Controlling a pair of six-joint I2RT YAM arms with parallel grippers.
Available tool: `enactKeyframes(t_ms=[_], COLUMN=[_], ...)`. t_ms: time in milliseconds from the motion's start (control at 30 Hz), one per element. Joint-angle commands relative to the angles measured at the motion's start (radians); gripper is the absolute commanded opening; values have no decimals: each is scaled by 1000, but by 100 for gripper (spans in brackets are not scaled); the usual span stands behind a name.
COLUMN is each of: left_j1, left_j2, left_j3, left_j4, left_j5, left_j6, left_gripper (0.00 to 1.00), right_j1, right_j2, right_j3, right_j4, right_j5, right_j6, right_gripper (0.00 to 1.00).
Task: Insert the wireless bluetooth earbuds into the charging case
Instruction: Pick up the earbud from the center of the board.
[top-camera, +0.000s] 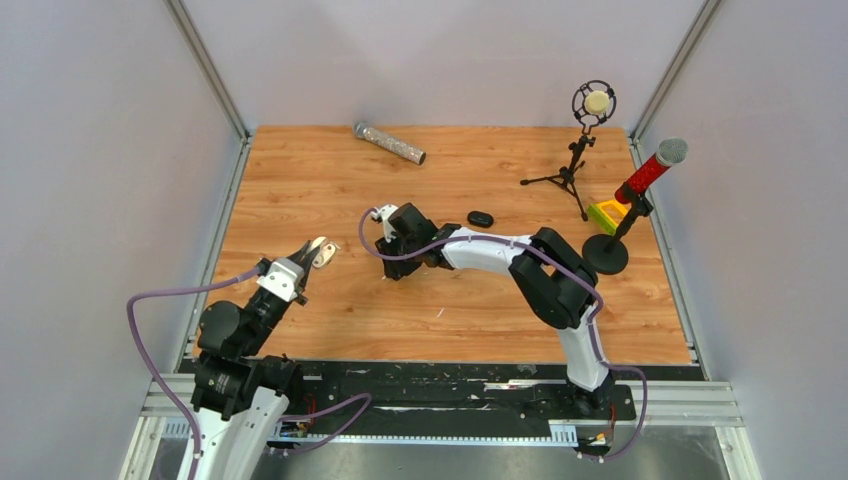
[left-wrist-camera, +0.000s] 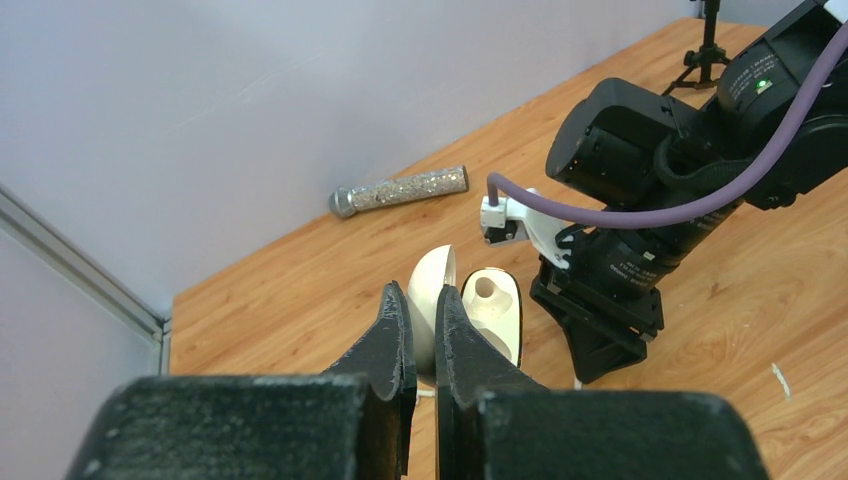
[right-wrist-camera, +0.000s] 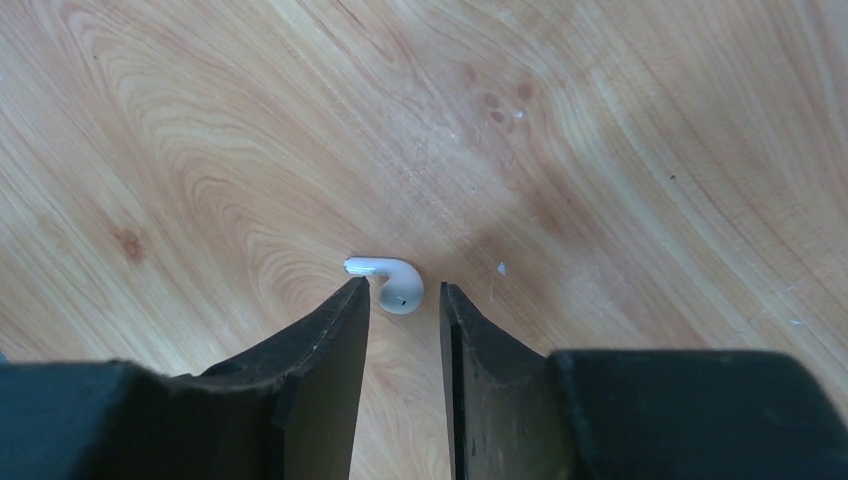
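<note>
The white charging case (left-wrist-camera: 496, 312) hangs open above the table's left part, its empty sockets showing. My left gripper (left-wrist-camera: 422, 302) is shut on the case's raised lid (left-wrist-camera: 432, 280); in the top view this gripper (top-camera: 312, 252) and the case (top-camera: 324, 254) sit left of centre. A whitish earbud (right-wrist-camera: 392, 281) lies on the wood. My right gripper (right-wrist-camera: 403, 290) points down at a slant over it, open, with the bud's round head between the fingertips and its stem by the left fingertip (right-wrist-camera: 356, 292). In the top view the right gripper (top-camera: 392, 262) hides this bud. A small black roundish piece (top-camera: 481, 218) lies to its right.
A glittery silver microphone (top-camera: 389, 143) lies at the back of the table. At the right stand a tripod with a shock-mounted microphone (top-camera: 593, 104), a red microphone on a round base (top-camera: 648, 172) and a yellow-green block (top-camera: 606, 215). Grey walls enclose three sides.
</note>
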Motion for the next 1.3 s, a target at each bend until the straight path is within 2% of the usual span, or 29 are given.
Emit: enactKeyframes(t_ms=[0,367,667,1100,1267], left_j1=[-1,-1,-1,0,-1], left_j2=[6,16,24,23,22], left_j3=[6,7,11,13,15], left_j4=[51,73,80,89,90], left_j5=[-8,-5,1,-1,0], left_j6=[-11,10,15,23,17], left_gripper=[0,0,0,0,0], right_j1=[7,5,5,6,5], right_j2=[18,33,41,55,50], right_j3=[53,60,72,74,81], right_j4=[-6,-13,-14,-36,-37], right_j5=[-21,-36,-57,-59,-63], right_j6=[-23,-38,-53,-65,-68], right_gripper=[33,33,23,27,11])
